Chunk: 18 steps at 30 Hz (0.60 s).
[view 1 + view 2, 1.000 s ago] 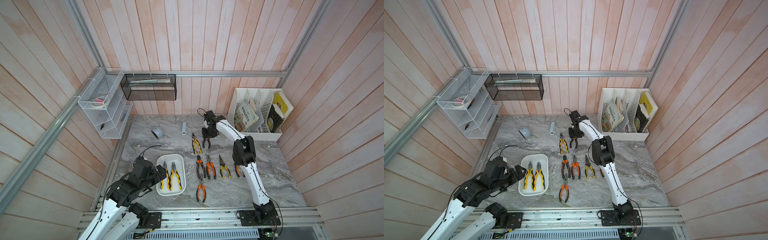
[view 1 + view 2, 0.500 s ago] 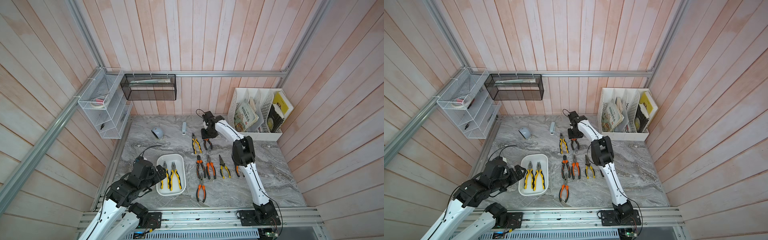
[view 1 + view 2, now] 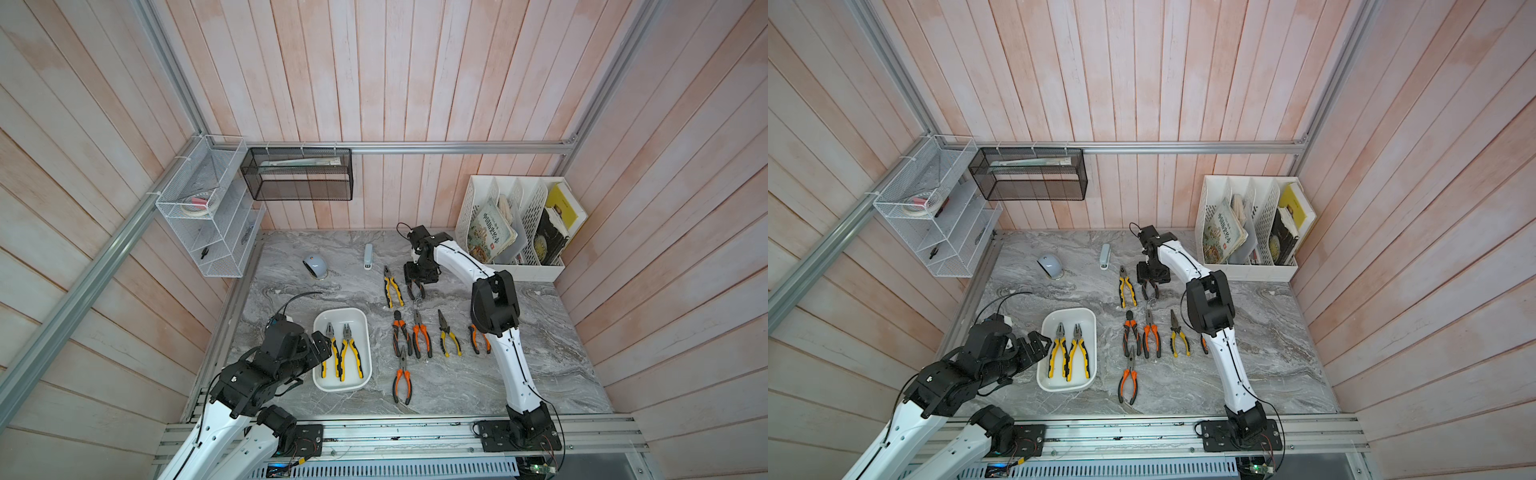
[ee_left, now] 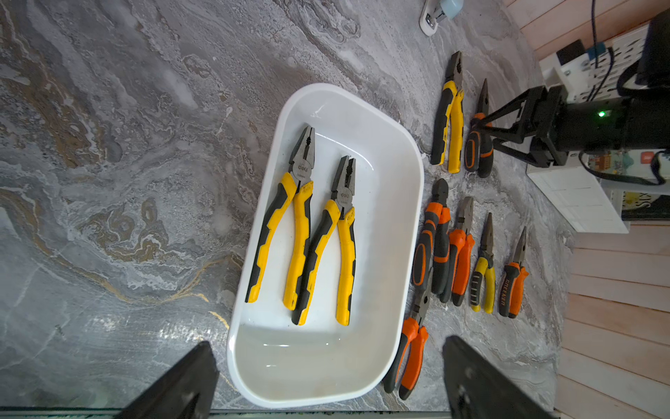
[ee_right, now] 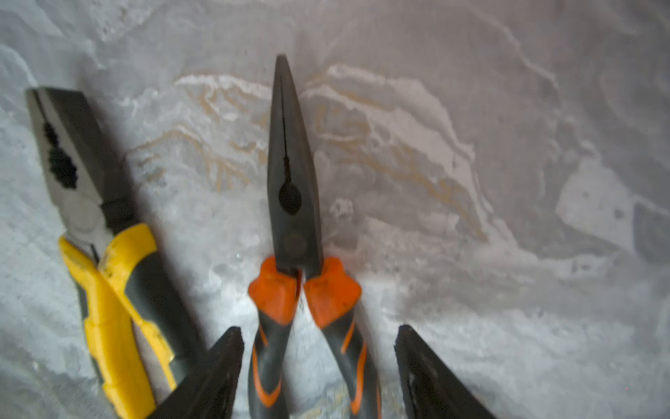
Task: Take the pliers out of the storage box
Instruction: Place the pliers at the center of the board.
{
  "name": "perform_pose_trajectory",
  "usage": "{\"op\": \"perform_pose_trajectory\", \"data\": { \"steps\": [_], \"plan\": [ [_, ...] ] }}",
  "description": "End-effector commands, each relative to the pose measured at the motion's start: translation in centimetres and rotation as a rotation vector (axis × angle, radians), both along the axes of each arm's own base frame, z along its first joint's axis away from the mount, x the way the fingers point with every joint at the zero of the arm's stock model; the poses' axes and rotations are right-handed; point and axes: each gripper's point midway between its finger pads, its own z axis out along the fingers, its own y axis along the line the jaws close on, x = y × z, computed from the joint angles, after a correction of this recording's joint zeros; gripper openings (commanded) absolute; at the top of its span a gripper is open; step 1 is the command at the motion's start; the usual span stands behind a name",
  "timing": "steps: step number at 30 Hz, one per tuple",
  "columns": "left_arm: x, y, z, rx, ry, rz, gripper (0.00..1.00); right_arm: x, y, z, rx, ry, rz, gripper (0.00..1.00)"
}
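Right wrist view, a little blurred: the right gripper (image 5: pixel 317 339) has just spread its fingers (image 5: pixel 217 366), which were closer together a second ago. They now stand either side of the handles of the long-nosed orange pliers (image 5: pixel 293 181), with a gap on both sides, gripping nothing. That pair lies released on the marble-patterned tabletop (image 5: pixel 489 138), just beside a yellow-handled pair (image 5: pixel 108 283)

Left wrist view: the white storage box (image 4: pixel 402 217) holds two yellow combination pliers (image 4: pixel 299 217), flat, side by side, noses pointing the same way. The left gripper (image 4: pixel 328 342) hangs at the box's rim, fingers spread wide and empty, as it was a second ago. Beyond the box, seven more pliers (image 4: pixel 460 254) lie in a loose group on the table

Both top views: the right gripper sits low at the far side of the table, over the pair it let go, well apart from the box. The left gripper waits at the box's edge

To my eye that makes seven pairs out and two left inside, so the job is unfinished; the next pick has to come from the box
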Motion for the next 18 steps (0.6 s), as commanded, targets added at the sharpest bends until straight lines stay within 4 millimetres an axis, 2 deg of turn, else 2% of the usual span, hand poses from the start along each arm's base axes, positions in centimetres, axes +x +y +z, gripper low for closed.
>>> {"op": "perform_pose_trajectory", "data": {
  "steps": [1, 7, 11, 18],
  "plan": [
    [-0.1, 0.1, -0.4, 0.005, 0.007, -0.003, 1.00, -0.3, 0.9, 3.7, 0.079, -0.056, -0.024, 0.71],
    [0.0, -0.2, -0.3, -0.010, 0.000, -0.011, 1.00, -1.2, 0.9, 2.1, 0.090, -0.003, -0.028, 0.72],
    [-0.2, 0.0, -0.2, -0.007, -0.003, -0.011, 1.00, -1.1, 0.9, 1.2, 0.081, 0.012, -0.033, 0.76],
    [-0.6, 0.2, -0.4, 0.001, 0.001, -0.009, 1.00, -1.6, 0.7, -0.2, 0.047, 0.047, -0.039, 0.76]
  ]
}}
